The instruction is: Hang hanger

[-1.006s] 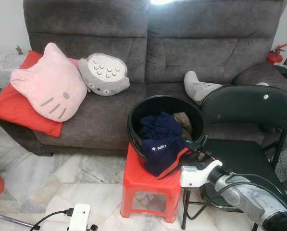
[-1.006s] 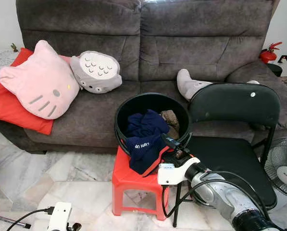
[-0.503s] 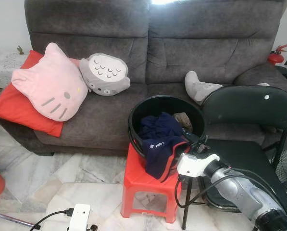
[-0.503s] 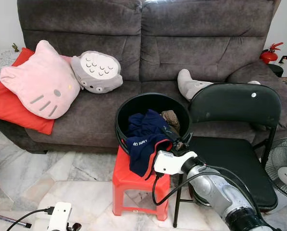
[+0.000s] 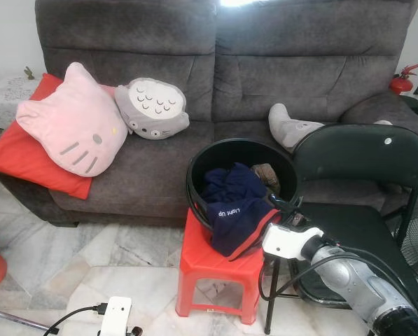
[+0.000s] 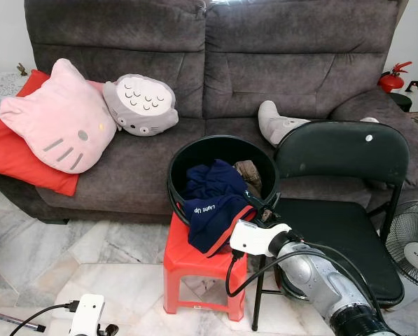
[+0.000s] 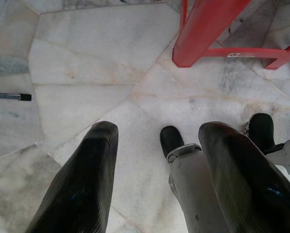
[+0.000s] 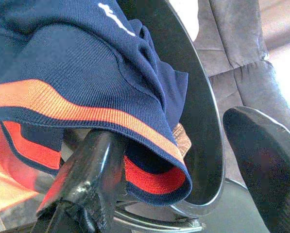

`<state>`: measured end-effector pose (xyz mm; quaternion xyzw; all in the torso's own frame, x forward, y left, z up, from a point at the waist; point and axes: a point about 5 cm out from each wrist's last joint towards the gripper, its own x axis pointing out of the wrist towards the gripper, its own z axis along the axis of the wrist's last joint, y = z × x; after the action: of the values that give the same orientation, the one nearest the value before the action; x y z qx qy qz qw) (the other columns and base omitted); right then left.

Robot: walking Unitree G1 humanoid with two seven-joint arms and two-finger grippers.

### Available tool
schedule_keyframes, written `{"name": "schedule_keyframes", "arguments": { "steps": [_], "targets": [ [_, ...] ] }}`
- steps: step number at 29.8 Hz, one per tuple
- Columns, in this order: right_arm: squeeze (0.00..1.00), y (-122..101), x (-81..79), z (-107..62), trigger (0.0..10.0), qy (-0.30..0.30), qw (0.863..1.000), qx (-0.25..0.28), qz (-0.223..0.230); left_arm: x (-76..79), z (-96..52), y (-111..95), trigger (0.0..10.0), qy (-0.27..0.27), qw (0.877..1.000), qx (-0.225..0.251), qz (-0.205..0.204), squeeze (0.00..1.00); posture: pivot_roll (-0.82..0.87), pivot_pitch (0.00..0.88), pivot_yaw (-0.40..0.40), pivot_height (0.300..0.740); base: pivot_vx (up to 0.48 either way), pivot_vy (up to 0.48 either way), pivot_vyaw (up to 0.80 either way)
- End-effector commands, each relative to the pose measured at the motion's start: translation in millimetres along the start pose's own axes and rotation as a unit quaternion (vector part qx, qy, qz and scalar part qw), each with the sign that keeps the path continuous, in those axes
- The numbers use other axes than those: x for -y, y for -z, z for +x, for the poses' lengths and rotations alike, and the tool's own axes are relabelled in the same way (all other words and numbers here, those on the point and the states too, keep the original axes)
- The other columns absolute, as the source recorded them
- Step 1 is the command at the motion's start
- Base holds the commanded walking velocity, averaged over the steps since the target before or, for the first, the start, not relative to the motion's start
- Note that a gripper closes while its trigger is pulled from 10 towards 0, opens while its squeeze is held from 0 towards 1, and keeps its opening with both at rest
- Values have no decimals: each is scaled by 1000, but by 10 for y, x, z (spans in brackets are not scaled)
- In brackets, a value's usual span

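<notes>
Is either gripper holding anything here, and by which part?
Nothing is held. The right gripper is open at the red-trimmed hem of the navy garment hanging over the black bucket; the left gripper hangs open over the floor.

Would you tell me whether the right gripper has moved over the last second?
Yes. The right gripper has turned at the black bucket's rim, almost in place.

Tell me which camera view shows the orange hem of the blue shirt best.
The right wrist view: the orange hem of the blue shirt is close and sharp there, with one finger of the right hand under it. Both eye views show it as a thin stripe over the bucket rim.
</notes>
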<state>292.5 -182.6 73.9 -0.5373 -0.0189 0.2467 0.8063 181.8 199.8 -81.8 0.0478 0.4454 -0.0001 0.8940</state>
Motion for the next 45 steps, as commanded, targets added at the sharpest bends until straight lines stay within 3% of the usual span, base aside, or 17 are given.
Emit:
{"name": "schedule_keyframes", "arguments": {
  "steps": [1,10,15,18,30,45],
  "targets": [
    [0,4,7,-12,10000,0,1000,5,11,-16,-6,24,10000,-1,1000,-3,11,0,-61,1,10,740,0,0,0],
    [0,-8,0,8,10000,-29,998,18,-53,-14,-6,23,10000,-1,1000,-3,12,0,-59,1,9,740,0,0,0],
    [0,29,7,-1,10000,-56,992,26,-113,-13,-6,24,10000,-1,1000,-3,11,0,-60,3,10,740,0,0,0],
    [0,72,85,6,10000,-52,989,20,-136,-16,-7,25,10000,-2,1000,-3,12,0,-59,3,10,740,0,0,0],
    [0,80,263,42,10000,-21,984,24,-173,-21,-9,32,10000,-2,1000,-3,13,0,-58,9,12,740,0,0,0],
    [0,20,268,82,10000,-11,984,50,-173,-19,-10,37,10000,-1,1000,-4,14,0,-55,11,12,740,0,0,0]
  ]
}}
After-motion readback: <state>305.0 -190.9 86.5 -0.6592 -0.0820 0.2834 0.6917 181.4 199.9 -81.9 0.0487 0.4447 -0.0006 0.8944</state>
